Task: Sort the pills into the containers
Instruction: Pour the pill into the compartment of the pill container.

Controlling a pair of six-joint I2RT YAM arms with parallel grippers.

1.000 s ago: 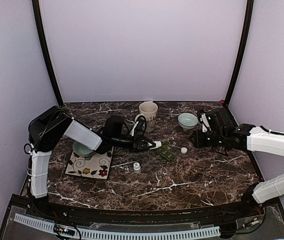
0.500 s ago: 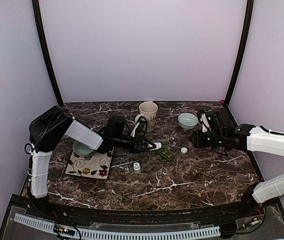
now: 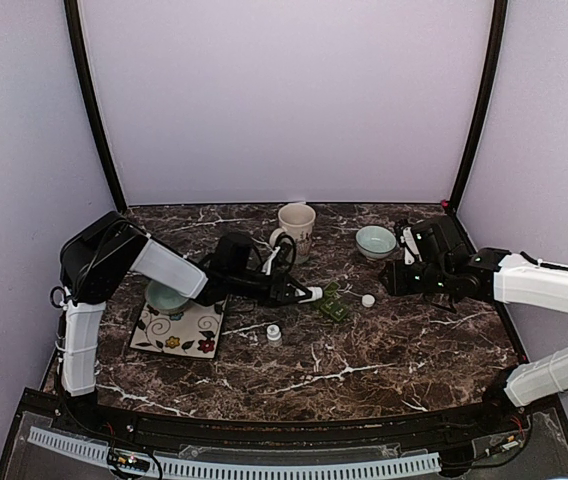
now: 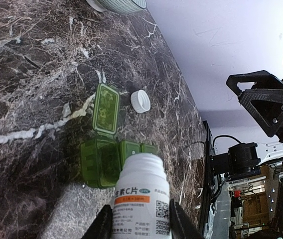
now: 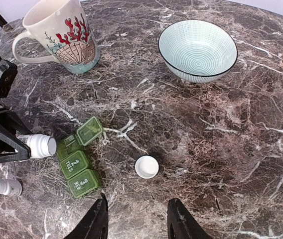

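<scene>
Left claw [image 4: 140, 225] holds bottle [image 4: 141, 184] beside pill box [image 4: 101, 162]

- Left arm [image 3: 164, 268]: white shells over the long links, bulky black joints, black cables [image 3: 282, 248] looped at the wrist.
- Right arm [image 3: 549, 282]: the same white shells, with a black wrist block.
- Right gripper [image 5: 136, 219]: plain black fingers [image 5: 97, 221] and a black triangular frame [image 4: 263, 102] with small screws.
</scene>
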